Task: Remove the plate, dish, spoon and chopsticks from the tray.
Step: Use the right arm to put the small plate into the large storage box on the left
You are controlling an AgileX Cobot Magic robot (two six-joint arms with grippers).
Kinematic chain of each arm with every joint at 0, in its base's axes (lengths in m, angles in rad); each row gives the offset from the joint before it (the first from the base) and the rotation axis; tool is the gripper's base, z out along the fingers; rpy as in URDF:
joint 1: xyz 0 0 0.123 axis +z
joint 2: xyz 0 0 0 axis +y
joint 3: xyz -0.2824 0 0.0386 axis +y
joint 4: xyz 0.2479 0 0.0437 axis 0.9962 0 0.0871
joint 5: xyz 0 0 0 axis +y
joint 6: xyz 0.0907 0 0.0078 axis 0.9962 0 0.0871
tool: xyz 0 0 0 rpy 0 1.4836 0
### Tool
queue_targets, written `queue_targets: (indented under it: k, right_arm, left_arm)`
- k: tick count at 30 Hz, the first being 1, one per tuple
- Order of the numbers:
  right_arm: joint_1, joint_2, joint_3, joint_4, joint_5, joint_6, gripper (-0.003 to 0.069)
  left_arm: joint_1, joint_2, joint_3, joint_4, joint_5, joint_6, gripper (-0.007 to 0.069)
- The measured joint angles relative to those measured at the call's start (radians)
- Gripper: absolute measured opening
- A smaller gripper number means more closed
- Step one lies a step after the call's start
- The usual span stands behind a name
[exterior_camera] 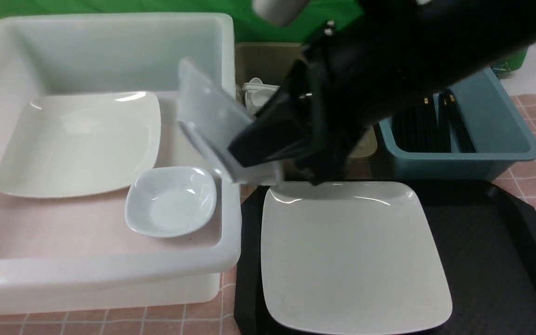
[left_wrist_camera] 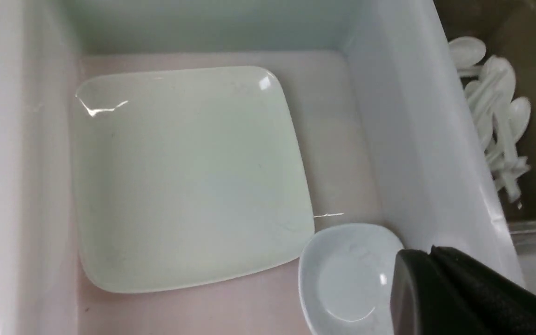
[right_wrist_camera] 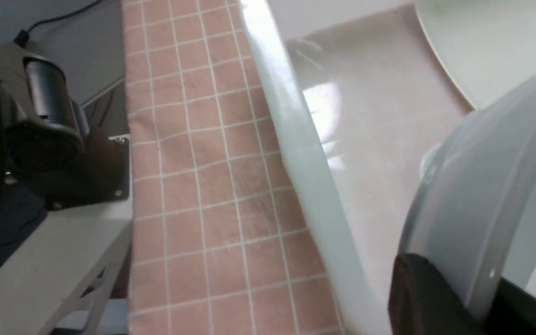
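Right jaws clamp the tilted dish [exterior_camera: 207, 116] above the white bin [exterior_camera: 110, 272] rim.

We read no text, label, brand, number or sign anywhere. Plate [exterior_camera: 351, 256], tray [exterior_camera: 491, 260] under plate, tilted dish [exterior_camera: 207, 116] beyond plate, white tub [exterior_camera: 110, 274] left of plate: all unmarked.

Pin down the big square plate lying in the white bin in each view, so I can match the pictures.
Front view: the binned plate lies left of centre on the bin floor, a small dish at its near right corner.
Left wrist view: the binned plate fills most of the bin floor.
Right wrist view: only a curved edge of it shows, past the bin's rim.
Shared landmark: the white bin.
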Motion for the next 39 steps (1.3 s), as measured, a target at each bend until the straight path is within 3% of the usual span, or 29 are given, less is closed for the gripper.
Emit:
queue_targets:
  k: [2, 7, 15, 23, 33, 39]
  right_arm:
    - [0.041, 0.108, -0.086, 0.001, -0.03, -0.072, 0.0083]
    - [0.105, 0.323, -0.259, -0.094, -0.098, -0.195, 0.0083]
    - [0.143, 0.553, -0.374, -0.42, -0.181, -0.225, 0.0083]
    - [0.144, 0.616, -0.375, -0.487, -0.255, -0.224, 0.0109]
    - [0.144, 0.614, -0.376, -0.488, -0.271, -0.157, 0.0389]
    - [0.145, 0.555, -0.376, -0.501, -0.192, -0.091, 0.0434]
  left_arm:
    - [0.08, 0.0, 0.024, -0.066, 0.0, 0.022, 0.0005]
    - [0.139, 0.0, 0.07, -0.098, -0.001, 0.068, 0.0005]
    - [0.14, 0.0, 0.122, -0.108, 0.002, 0.11, 0.0005]
    - [0.14, 0.0, 0.122, -0.119, 0.002, 0.124, 0.0005]
    - [0.14, 0.0, 0.122, -0.119, -0.009, 0.141, 0.0005]
    - [0.14, 0.0, 0.122, -0.122, -0.013, 0.145, 0.0005]
